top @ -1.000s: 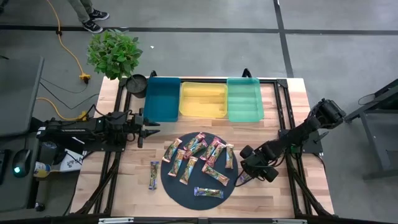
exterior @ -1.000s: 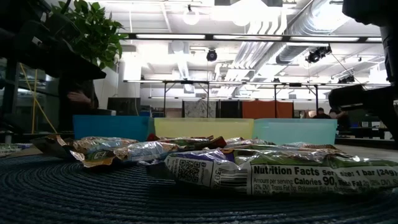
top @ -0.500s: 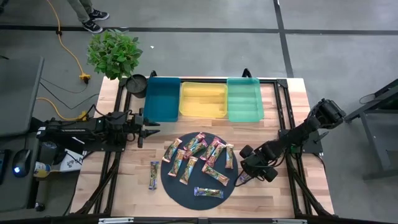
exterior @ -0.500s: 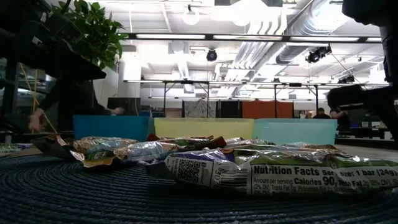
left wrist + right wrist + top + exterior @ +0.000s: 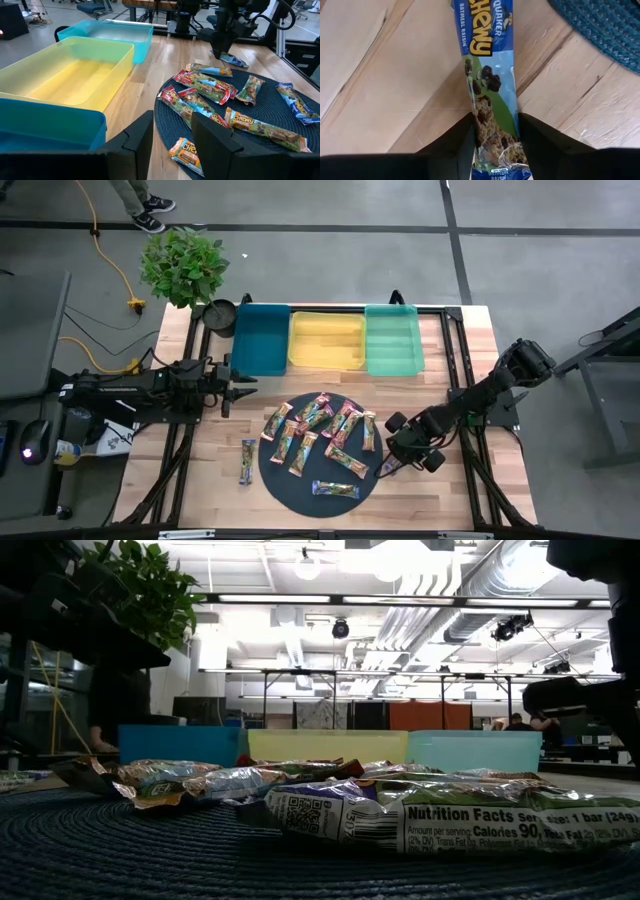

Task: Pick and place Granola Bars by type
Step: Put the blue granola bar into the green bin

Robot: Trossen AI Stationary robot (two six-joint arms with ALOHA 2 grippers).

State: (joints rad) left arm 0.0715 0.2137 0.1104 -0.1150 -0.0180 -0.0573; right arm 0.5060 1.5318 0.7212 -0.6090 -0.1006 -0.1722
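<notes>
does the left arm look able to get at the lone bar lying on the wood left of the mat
Probably yes. The left gripper waits above bare wood, and the lone bar lies apart from the mat with nothing between. The right gripper works on the far side.

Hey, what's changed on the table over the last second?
The right gripper has been closing its jaws on the blue oatmeal raisin bar lying on the wood beside the dark mat, edging slightly toward it. The left gripper, the trays and the piled bars stayed put.
</notes>
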